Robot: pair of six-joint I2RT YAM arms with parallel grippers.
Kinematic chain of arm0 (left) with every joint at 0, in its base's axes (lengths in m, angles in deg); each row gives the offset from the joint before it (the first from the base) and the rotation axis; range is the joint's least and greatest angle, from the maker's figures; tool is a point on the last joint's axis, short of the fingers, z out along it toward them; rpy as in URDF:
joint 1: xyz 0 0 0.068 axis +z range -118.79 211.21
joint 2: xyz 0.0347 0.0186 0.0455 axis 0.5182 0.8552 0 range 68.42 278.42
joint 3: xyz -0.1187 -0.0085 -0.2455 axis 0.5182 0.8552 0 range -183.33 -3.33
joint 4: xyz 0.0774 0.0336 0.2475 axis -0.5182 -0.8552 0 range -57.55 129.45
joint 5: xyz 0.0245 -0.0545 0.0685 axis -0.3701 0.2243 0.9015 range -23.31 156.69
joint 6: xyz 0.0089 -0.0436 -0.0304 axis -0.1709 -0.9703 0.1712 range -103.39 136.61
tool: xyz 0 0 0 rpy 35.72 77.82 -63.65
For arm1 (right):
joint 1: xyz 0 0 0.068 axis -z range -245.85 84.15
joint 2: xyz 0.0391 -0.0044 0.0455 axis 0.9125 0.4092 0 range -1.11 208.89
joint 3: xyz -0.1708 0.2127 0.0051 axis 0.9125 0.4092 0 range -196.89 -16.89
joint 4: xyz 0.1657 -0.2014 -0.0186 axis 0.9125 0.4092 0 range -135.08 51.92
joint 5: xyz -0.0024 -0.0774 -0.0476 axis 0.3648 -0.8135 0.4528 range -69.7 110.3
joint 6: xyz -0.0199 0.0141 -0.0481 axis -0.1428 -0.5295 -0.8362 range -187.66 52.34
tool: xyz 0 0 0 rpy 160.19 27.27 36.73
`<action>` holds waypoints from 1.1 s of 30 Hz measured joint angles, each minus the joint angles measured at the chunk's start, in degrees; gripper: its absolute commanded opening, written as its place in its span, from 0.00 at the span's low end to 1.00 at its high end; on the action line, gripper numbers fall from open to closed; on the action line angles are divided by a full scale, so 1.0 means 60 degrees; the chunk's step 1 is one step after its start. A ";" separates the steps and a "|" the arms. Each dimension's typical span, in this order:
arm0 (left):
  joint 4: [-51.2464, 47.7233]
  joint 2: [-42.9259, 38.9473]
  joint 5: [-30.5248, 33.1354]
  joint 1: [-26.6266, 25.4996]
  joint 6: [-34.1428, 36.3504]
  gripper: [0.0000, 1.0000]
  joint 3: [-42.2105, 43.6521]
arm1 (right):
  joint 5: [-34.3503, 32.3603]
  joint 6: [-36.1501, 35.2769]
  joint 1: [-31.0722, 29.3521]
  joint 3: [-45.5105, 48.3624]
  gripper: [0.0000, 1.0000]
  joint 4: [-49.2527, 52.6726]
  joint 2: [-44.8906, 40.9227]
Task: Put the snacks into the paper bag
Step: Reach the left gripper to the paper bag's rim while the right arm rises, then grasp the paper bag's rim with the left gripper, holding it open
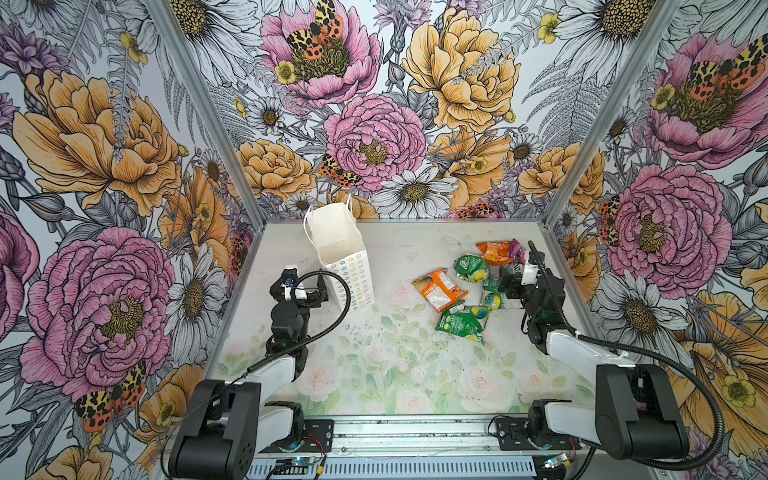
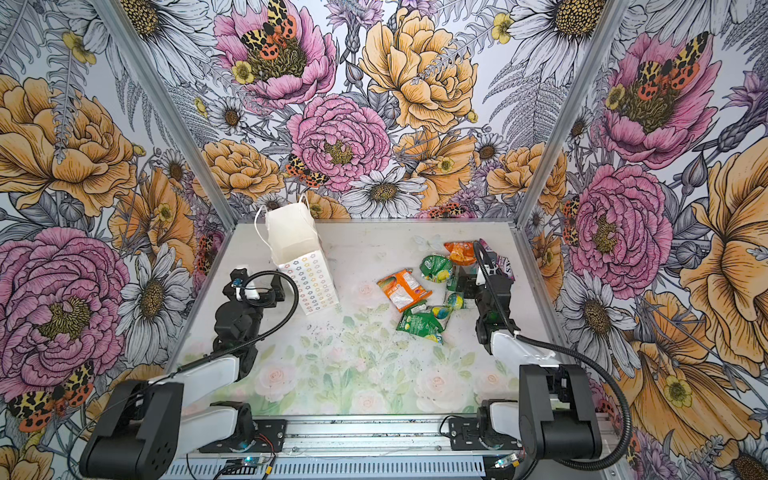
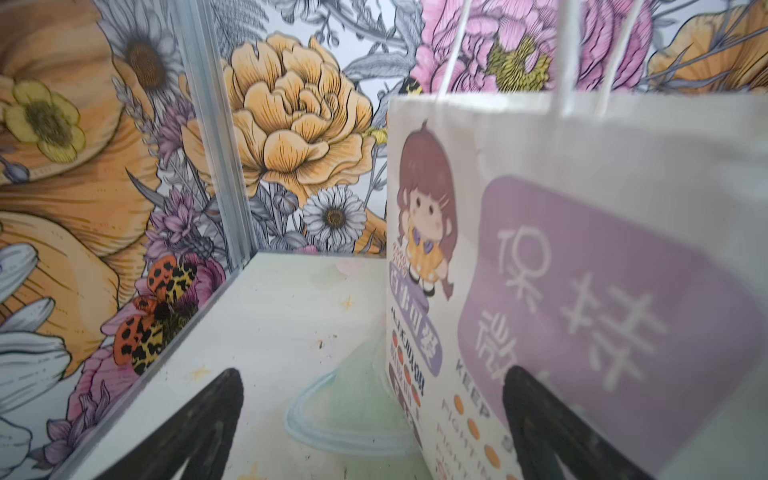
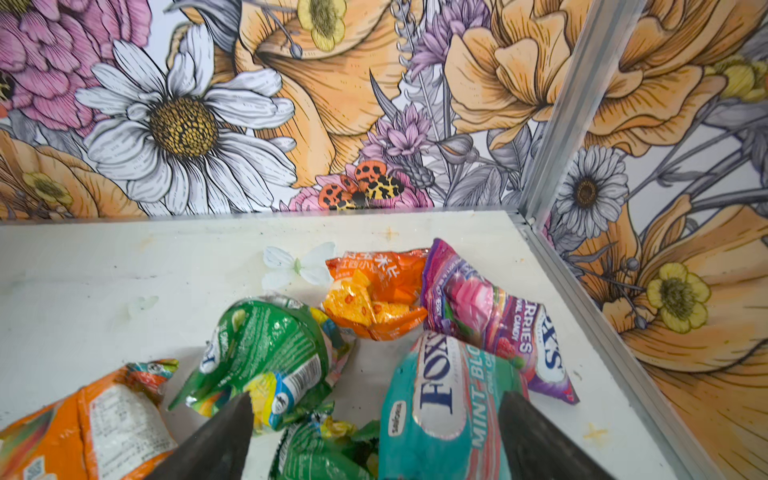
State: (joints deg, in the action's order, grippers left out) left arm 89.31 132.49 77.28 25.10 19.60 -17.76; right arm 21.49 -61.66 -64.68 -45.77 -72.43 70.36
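Seven crinkly foil snack packets (image 2: 419, 322) lie in a loose huddle on the right side of the white tabletop with its faint rose print (image 1: 395, 365), all of them outside the bag. Nearest the middle is a flat orange packet with a white label panel (image 1: 439, 289). Beyond it sits a green-and-yellow packet (image 1: 471, 268). At the far edge of the group a crumpled orange packet (image 4: 374, 295) touches a purple-pink berry candy packet (image 4: 490, 320). Another green packet (image 1: 463, 318) lies nearer the front, with a smaller green-and-yellow one (image 1: 492, 297) just beside the right arm.

The right gripper (image 4: 376, 399) hangs low over the heap, its black fingers spread wide and clamped on nothing. A teal mint candy packet with white lettering (image 4: 440, 407) lies between them, close against one finger.

The tall white paper bag printed with rows of small coloured flower rings (image 1: 353, 278) stands upright at the far left of the table, well apart from the snacks. Its mouth is open, its plain white inside shows, and its thin string handles (image 3: 567, 62) stand up. The side facing the left arm carries a cartoon girl (image 3: 424, 212) and a lilac panel (image 3: 602, 291). The left gripper (image 3: 376, 374) sits just beside the bag, fingers fully apart and empty. One finger overlaps the lilac panel, and I cannot tell whether it touches the paper.
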 measured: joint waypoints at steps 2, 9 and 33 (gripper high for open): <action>-0.0856 -0.0980 0.0178 -0.0135 -0.0029 0.99 -0.0157 | 0.0146 0.0109 -0.0025 -0.0470 0.93 0.0732 -0.0182; -0.4324 -0.3923 0.0962 -0.0401 -0.1253 0.99 -0.1056 | 0.0794 0.0554 -0.0372 -0.2892 0.93 0.3993 -0.0262; -1.4105 -0.1424 0.1089 -0.2320 -0.4350 0.99 -0.9413 | 0.2237 0.1428 -0.2856 -0.9763 0.95 0.9945 0.3271</action>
State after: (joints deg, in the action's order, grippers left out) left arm 4.68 123.95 83.82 11.18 -6.50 -74.24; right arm 34.91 -53.09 -81.81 -104.35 -12.76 89.98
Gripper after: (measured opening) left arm 0.986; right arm 0.949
